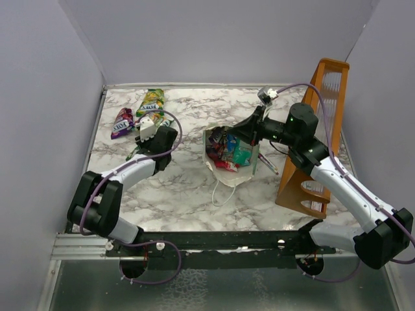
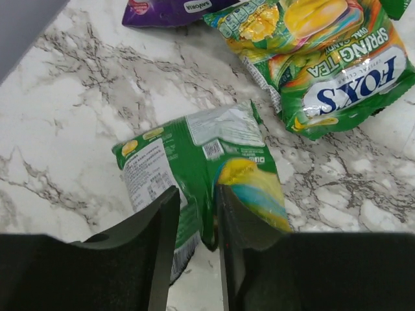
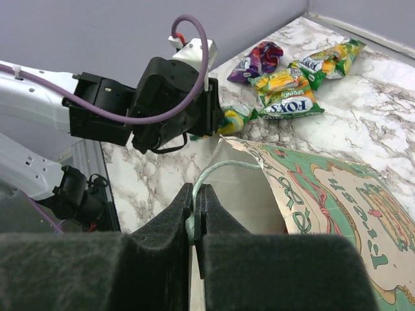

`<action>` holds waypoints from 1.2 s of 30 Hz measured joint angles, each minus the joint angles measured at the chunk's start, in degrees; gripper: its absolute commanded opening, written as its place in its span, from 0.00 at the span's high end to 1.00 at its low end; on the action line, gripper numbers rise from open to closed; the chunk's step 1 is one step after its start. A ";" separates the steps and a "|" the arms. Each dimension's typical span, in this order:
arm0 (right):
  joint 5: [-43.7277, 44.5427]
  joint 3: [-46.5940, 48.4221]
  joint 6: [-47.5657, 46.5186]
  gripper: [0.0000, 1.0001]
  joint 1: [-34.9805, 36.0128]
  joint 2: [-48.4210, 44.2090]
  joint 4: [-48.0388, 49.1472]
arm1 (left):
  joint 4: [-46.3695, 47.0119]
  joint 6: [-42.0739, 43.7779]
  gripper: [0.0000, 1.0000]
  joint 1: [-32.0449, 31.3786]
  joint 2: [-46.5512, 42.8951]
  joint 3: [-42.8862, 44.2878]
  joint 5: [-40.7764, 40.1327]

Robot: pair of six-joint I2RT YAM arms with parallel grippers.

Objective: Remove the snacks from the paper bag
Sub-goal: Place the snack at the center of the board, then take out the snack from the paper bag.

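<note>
At the middle of the marble table [image 1: 181,194], the paper bag [image 1: 228,175] stands mouth up with snacks [image 1: 227,149] inside, and the right claw [image 3: 196,201] is clamped tight on its thin white handle [image 3: 224,167]. Far left, the left claw [image 2: 194,220] is opening and hovers over the near edge of a green packet [image 2: 194,149]. That packet lies flat, back up, its long axis slanting across the wrist view.
</note>
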 measured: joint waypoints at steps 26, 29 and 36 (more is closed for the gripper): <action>-13.03 -1.36 0.85 0.99 0.09 0.66 4.94 | 25.03 1.70 0.37 -3.80 -45.11 -17.86 57.40; -15.52 -1.60 1.14 0.99 0.44 0.81 5.88 | 28.41 2.58 0.38 -10.58 -46.36 -20.81 58.40; -16.55 -1.90 1.49 0.99 0.76 1.07 6.10 | 29.81 9.77 0.43 -28.46 -47.67 -23.10 53.90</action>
